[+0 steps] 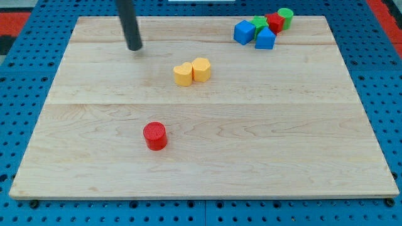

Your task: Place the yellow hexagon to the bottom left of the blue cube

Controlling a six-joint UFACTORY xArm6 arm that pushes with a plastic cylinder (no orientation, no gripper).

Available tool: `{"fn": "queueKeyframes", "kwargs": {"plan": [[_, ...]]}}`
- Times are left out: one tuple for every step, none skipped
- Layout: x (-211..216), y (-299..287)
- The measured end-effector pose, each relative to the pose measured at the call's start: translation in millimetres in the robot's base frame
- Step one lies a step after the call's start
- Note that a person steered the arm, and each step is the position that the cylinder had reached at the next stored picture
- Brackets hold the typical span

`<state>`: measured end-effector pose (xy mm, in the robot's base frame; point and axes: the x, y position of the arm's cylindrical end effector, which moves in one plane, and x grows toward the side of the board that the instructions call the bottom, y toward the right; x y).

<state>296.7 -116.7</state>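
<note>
The yellow hexagon [201, 69] lies on the wooden board [251, 144] near the upper middle. A second yellow block [183, 74], heart-like in shape, touches its left side. The blue cube [244, 32] sits at the view's top right, at the left end of a cluster of blocks. My tip [134, 48] rests on the board up and to the left of the yellow pair, about a hundred pixels from the hexagon and touching no block. The hexagon lies down and to the left of the blue cube, well apart from it.
Next to the blue cube are a second blue block [266, 39], a green block [259, 23], a red block [274, 22] and a green cylinder [286, 17]. A red cylinder [155, 135] stands alone at lower left of centre. Blue pegboard [25, 75] surrounds the board.
</note>
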Motion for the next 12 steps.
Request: {"fn": "queueKeyframes", "kwargs": {"plan": [[4, 54], [13, 75], [11, 91], [11, 133], [12, 171], [28, 170], [36, 168], [-3, 146], [26, 111], [66, 103], [90, 141], [92, 151]]}}
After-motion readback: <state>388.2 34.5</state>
